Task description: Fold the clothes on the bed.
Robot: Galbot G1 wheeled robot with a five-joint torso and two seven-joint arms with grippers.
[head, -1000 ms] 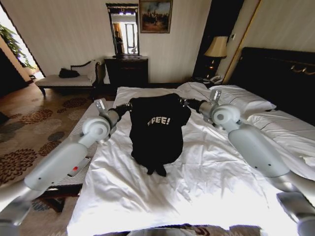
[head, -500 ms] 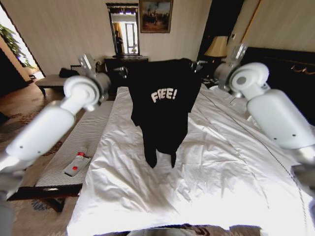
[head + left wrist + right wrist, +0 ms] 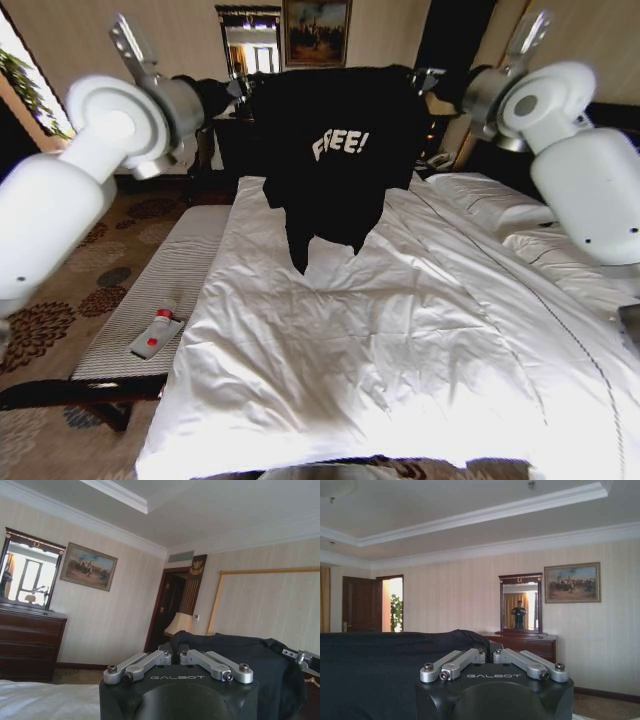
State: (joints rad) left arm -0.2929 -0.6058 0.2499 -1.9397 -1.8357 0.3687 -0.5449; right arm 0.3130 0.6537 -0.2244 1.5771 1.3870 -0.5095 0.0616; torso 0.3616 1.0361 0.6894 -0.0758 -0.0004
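Note:
The black T-shirt (image 3: 335,160) with white "FREE!" lettering hangs in the air above the far half of the bed (image 3: 400,340), stretched between both arms. My left gripper (image 3: 243,88) is shut on its left shoulder. My right gripper (image 3: 428,80) is shut on the right shoulder. The shirt's hem dangles clear of the white duvet. In the left wrist view the left gripper (image 3: 175,656) pinches the black fabric (image 3: 250,660), and the far right gripper (image 3: 302,657) shows at its other end. In the right wrist view the right gripper (image 3: 489,655) holds the dark cloth (image 3: 380,670).
A grey striped bench (image 3: 150,310) runs along the bed's left side with a small red-and-white packet (image 3: 157,335) on it. White pillows (image 3: 490,195) lie by the dark headboard at right. A dark dresser with mirror (image 3: 250,60) and a lamp stand at the far wall.
Both arms have risen high, lifting the T-shirt off the duvet so that it hangs free above the bed.

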